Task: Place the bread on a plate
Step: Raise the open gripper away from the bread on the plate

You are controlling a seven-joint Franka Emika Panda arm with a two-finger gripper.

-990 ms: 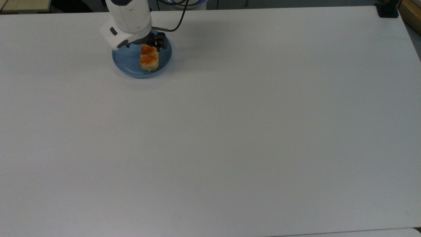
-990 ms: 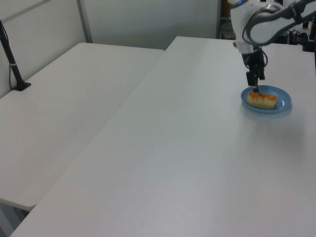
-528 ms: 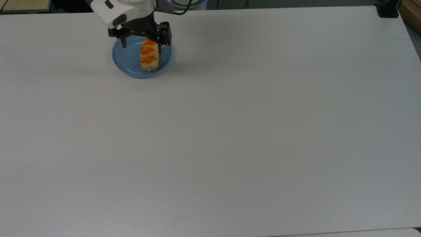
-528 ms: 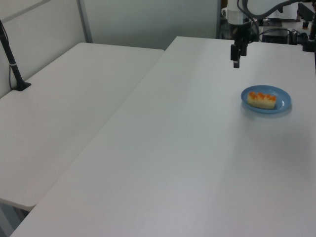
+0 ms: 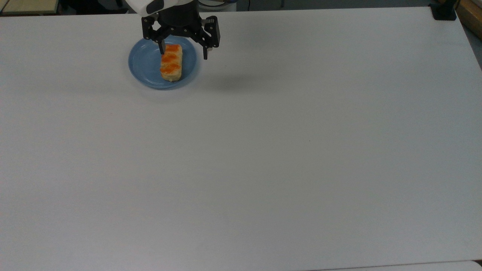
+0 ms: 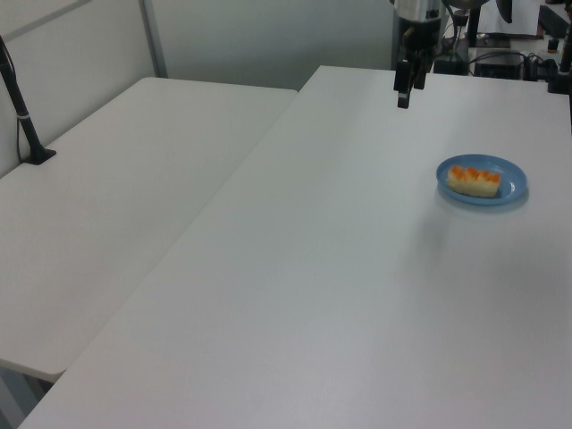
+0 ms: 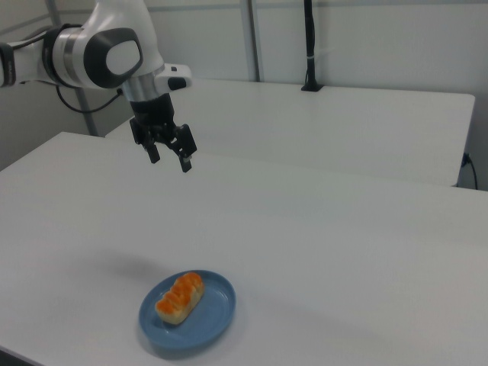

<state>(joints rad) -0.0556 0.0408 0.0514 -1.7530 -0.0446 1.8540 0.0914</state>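
The bread, pale yellow with orange glazed patches, lies flat on the light-blue plate near the table's far edge in the top view. It also shows on the plate in the right view as the bread, and in the left view as the bread on the plate. My gripper hangs high above the table, raised well clear of the plate, open and empty. In the right view the gripper is far above the bread; in the left view the gripper is up and to the left of the plate.
The white table spreads wide around the plate. A second white table adjoins it at the left view's left, with a black post on it. A black clamp sits at the top view's far right corner.
The gripper has risen from the plate, moving to the top view's right. The bread stays lying on the plate.
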